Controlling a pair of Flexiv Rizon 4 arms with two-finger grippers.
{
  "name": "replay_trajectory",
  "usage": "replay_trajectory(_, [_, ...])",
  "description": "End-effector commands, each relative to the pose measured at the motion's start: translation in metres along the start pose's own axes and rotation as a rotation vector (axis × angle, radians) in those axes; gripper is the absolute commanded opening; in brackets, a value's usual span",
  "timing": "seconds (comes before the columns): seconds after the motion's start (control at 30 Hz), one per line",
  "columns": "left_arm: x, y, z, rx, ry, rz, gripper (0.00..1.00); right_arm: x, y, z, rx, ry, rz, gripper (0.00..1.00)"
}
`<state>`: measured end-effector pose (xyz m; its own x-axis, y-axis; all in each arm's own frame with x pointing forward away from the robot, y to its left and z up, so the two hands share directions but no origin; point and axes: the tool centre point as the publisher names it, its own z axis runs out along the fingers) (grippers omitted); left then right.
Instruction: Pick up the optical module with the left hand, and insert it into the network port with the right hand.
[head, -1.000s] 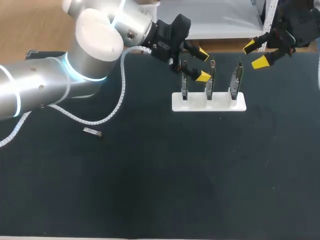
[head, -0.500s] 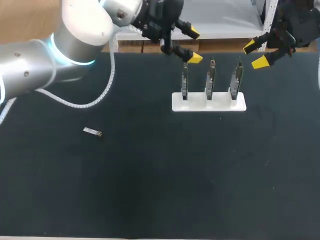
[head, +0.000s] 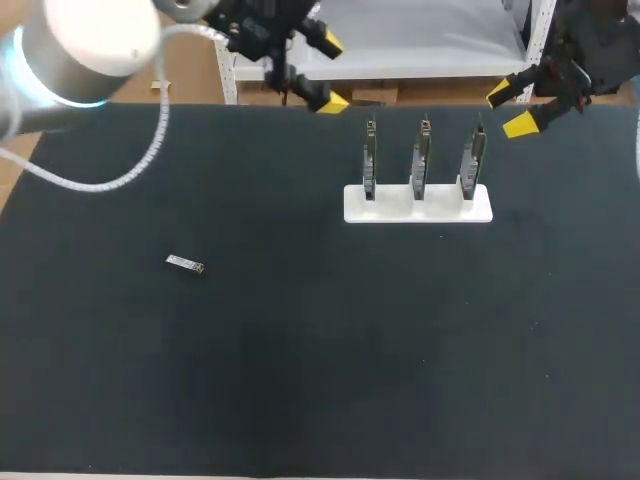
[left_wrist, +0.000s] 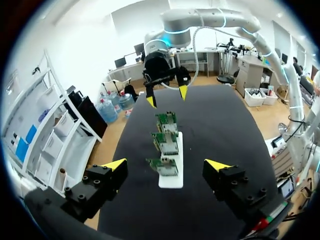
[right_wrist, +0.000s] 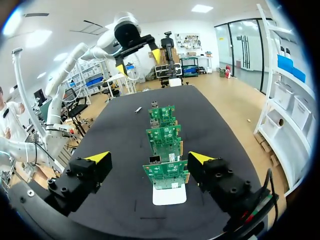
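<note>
The module (head: 185, 264) lies flat on the dark desk (head: 320, 380), well apart from my left claw (head: 327, 72), which hangs wide open and empty at the desk's far edge. My right claw (head: 510, 108), also open and empty, is near the white stand (head: 418, 208) holding 3 upright boards (head: 421, 155).

A robotics lab bench: the left arm (head: 85, 40) and right arm (head: 595, 45) hang over a black worktop (head: 300, 380), where three green circuit boards (head: 421, 155) stand upright in a white holder (head: 418, 207)
</note>
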<state>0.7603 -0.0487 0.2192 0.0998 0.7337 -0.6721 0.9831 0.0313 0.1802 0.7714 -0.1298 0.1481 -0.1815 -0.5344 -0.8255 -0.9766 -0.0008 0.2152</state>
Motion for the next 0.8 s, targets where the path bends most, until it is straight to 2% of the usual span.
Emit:
replay_trajectory(0.03, [0.016,-0.028,-0.051,-0.043,0.053,-0.008,1.0,0.0,0.0,0.0,0.002,0.0,0.0,1.0])
replay_trajectory(0.17, [0.04,-0.04,-0.074,-0.023,0.131,-0.008,1.0,0.0,0.0,0.0,0.002,0.0,0.0,1.0])
replay_trajectory(0.37, [0.087,-0.058,-0.099,0.014,0.245,-0.018,1.0,0.0,0.0,0.0,0.002,0.0,0.0,1.0])
replay_trajectory(0.53, [0.119,-0.069,-0.108,0.057,0.369,-0.015,1.0,0.0,0.0,0.0,0.002,0.0,0.0,1.0])
replay_trajectory(0.8, [0.157,-0.08,-0.105,0.116,0.491,0.026,1.0,0.0,0.0,0.0,0.002,0.0,0.0,1.0])
